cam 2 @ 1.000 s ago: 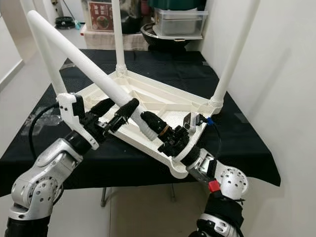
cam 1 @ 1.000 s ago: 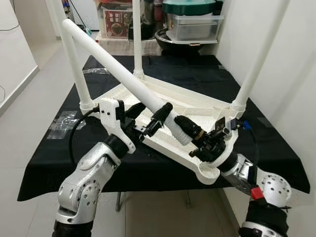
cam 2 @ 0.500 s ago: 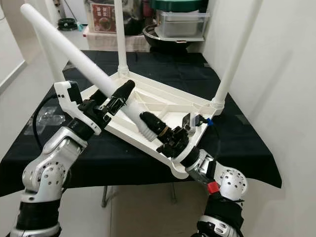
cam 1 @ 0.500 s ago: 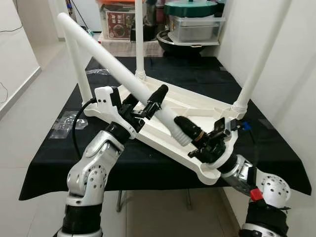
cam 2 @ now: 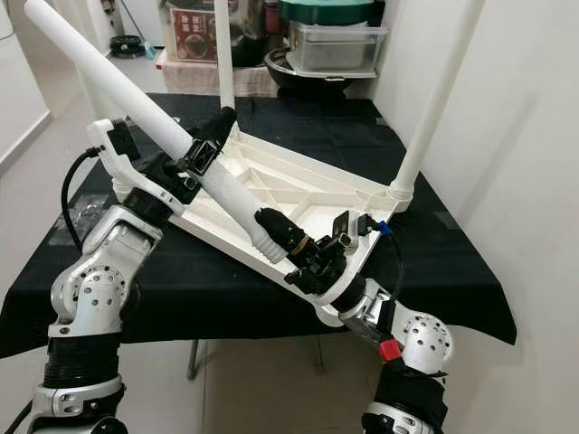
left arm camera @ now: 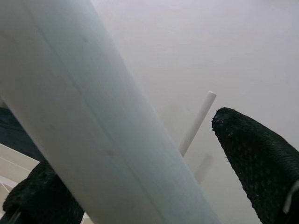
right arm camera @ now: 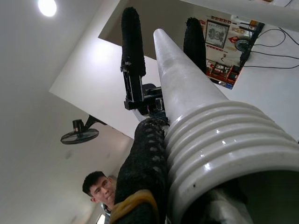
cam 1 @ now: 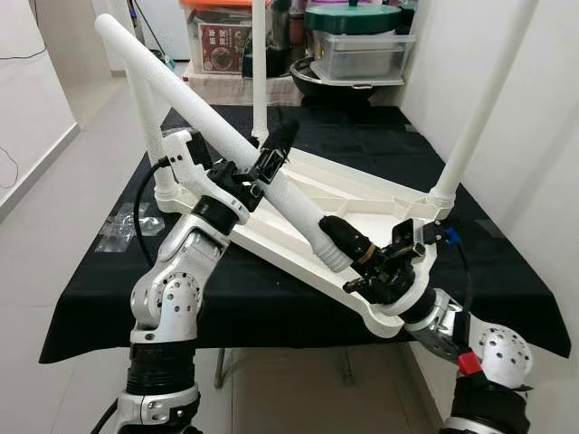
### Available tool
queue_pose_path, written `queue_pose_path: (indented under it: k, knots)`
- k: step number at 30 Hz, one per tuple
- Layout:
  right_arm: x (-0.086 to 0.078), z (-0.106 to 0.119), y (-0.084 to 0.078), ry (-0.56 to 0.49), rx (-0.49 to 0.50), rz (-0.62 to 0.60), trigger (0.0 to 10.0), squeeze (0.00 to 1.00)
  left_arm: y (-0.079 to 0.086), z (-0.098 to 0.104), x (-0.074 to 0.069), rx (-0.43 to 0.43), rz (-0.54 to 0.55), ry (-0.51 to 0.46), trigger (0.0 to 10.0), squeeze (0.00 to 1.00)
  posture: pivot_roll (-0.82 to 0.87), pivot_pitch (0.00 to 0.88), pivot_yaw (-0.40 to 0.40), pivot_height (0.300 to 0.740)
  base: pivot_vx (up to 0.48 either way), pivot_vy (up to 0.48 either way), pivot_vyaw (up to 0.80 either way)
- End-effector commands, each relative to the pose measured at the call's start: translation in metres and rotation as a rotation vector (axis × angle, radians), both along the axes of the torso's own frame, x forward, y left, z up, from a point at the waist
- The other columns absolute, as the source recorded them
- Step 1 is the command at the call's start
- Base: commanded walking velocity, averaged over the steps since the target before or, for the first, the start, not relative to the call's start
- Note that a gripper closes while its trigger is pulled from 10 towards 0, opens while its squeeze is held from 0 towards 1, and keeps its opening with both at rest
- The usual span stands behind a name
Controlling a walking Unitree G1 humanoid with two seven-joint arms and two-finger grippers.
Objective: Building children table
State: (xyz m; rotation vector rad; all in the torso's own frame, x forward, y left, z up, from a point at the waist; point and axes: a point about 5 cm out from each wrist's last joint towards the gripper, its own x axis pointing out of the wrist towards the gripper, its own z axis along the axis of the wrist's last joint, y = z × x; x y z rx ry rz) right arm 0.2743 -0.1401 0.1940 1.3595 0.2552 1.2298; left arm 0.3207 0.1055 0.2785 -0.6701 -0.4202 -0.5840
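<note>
A white children's table top [cam 1: 362, 194] lies upside down on a black cloth, with three white legs [cam 1: 479, 99] standing up from its corners. A fourth, loose leg [cam 1: 181, 90] slants across it, free end up and to the left. My right gripper [cam 1: 348, 249] is shut on its ribbed, threaded lower end [right arm camera: 224, 140], just above the near corner of the top. My left gripper [cam 1: 271, 154] straddles the middle of the leg. It is open: one finger [left arm camera: 261, 158] stands clear of the tube.
The black-clothed table [cam 1: 109, 280] has its front edge close to me. Storage boxes and pots [cam 1: 357, 45] crowd the back. A white wall [cam 1: 543, 136] runs along the right. A clear plastic bag [cam 1: 118, 226] lies on the cloth at left. A person [right arm camera: 100, 186] appears in the right wrist view.
My left gripper has slid up the loose leg from near the threaded end to its middle. The leg's free end has risen a little. The right gripper keeps its hold.
</note>
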Motion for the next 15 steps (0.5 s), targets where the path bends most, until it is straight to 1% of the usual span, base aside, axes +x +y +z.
queue_pose_path:
  k: [1,6,9,11,13,15]
  knots:
    - [-0.002,-0.004,0.001,0.017,-0.018,0.023,0.0,0.00,0.001,0.008,0.000,-0.020,-0.003,-0.031,10.0,0.00,0.05,0.018,-0.066,0.740,0.000,0.000,0.00]
    - [-0.001,-0.008,-0.005,0.036,-0.031,0.006,0.0,0.00,0.010,0.007,0.001,-0.036,0.016,-0.025,10.0,0.00,0.05,0.019,-0.067,0.740,0.000,0.000,0.00]
    - [-0.001,-0.009,-0.006,0.039,-0.033,0.004,0.0,0.00,0.012,0.007,0.002,-0.037,0.022,-0.024,10.0,0.00,0.05,0.018,-0.068,0.740,0.000,0.000,0.00]
    - [-0.001,-0.011,-0.009,0.047,-0.044,0.001,0.0,0.00,0.019,0.007,0.003,-0.033,0.043,-0.023,10.0,0.00,0.05,0.017,-0.067,0.740,0.000,0.000,0.00]
    - [-0.002,-0.012,-0.010,0.049,-0.049,0.000,0.0,0.00,0.022,0.007,0.004,-0.030,0.053,-0.022,10.0,0.00,0.05,0.018,-0.069,0.740,0.000,0.000,0.00]
    - [-0.002,-0.014,-0.014,0.053,-0.053,-0.003,0.0,0.00,0.028,0.009,0.005,-0.043,0.071,-0.022,10.0,0.00,0.05,0.019,-0.065,0.740,0.000,0.000,0.00]
